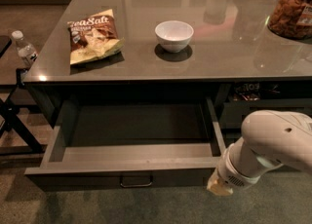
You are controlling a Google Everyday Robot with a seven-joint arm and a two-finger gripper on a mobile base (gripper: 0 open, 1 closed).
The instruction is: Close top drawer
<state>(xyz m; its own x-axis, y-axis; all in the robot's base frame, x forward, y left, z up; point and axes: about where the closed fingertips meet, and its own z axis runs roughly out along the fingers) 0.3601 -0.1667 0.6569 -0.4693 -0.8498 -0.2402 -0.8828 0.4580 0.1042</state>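
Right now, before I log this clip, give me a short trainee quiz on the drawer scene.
1. True or false: the wide dark-grey top drawer with the small bar pull is fully shut.
2. Which lies left of the small white bowl on the grey tabletop: (a) the brown sea-salt chip bag, (b) the clear snack jar?
3. Fill in: the gripper hangs by the drawer front's ___ end.
Key: 1 false, it stands pulled out; 2 a; 3 right.
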